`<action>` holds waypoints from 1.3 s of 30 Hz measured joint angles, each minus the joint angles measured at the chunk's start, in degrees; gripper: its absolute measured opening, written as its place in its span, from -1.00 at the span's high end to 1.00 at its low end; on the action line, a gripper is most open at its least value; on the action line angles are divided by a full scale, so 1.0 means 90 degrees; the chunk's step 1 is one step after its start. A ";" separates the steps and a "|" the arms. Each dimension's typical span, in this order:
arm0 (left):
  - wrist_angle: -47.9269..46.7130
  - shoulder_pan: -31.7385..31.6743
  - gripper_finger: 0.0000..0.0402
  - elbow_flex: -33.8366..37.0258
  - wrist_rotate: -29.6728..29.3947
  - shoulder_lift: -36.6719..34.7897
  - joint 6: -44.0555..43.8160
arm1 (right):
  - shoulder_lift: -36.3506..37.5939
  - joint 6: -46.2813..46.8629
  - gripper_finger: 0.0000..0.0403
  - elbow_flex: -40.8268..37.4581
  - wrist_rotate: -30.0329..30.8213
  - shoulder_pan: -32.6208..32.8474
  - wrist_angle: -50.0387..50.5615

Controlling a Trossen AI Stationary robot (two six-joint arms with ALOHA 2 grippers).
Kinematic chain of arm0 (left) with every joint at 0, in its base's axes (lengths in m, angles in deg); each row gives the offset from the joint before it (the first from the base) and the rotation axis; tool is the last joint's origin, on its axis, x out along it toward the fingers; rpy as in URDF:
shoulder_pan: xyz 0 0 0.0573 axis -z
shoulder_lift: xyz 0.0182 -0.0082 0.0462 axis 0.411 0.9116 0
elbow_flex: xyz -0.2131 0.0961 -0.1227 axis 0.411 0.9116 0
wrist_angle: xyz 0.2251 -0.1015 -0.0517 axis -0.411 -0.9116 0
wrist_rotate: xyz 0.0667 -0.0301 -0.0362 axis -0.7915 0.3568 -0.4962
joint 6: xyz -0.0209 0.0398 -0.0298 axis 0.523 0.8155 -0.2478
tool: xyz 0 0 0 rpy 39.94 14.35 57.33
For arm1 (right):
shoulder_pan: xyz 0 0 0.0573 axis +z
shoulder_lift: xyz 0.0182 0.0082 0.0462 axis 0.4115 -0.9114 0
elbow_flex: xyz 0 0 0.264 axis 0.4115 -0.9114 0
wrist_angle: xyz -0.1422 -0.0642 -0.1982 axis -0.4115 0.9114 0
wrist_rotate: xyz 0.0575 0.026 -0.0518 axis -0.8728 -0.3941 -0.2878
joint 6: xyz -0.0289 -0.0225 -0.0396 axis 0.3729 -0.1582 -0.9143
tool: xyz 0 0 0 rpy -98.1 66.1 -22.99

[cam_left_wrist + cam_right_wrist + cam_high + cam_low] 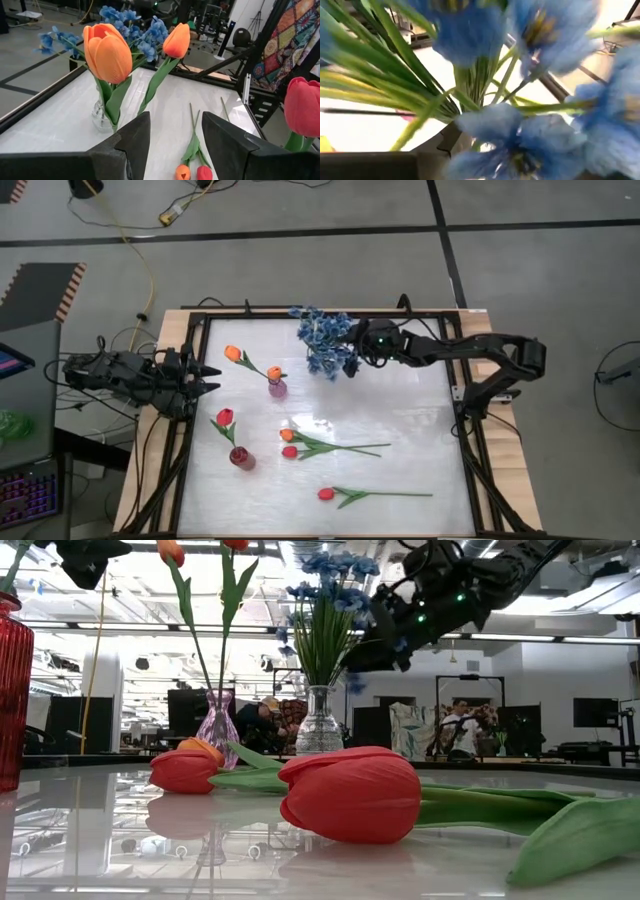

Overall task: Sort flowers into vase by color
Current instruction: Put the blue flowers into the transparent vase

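Note:
Sprigs of blue blossoms stand in a clear vase at the table's far middle. My right gripper is right beside the blossoms, up among them in the low view; blue petals fill its wrist view. Two orange tulips stand in a pink vase. A red tulip stands in a red vase. An orange bud and a red bud lie together on the table, and another red tulip lies nearer. My left gripper is open and empty at the left edge, facing the pink vase.
The black frame rail runs around the white tabletop. The loose stems point toward the table's right edge. Bare tabletop lies on the right half. People show in the room behind the table.

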 joint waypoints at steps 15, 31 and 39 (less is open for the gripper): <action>0.0001 0.0001 0.17 0.0000 0.0000 -0.0002 -0.0002 | 0.0986 0.0126 0.00 0.0000 0.0032 -0.0183 0.1216; 0.0001 -0.0001 0.17 0.0000 0.0000 0.0000 0.0000 | 0.0182 0.0306 0.00 0.0002 0.0030 -0.0086 0.0303; 0.0001 0.0000 0.17 0.0000 0.0000 -0.0001 -0.0002 | 0.0305 0.0718 0.00 0.0002 0.0197 -0.0180 -0.0011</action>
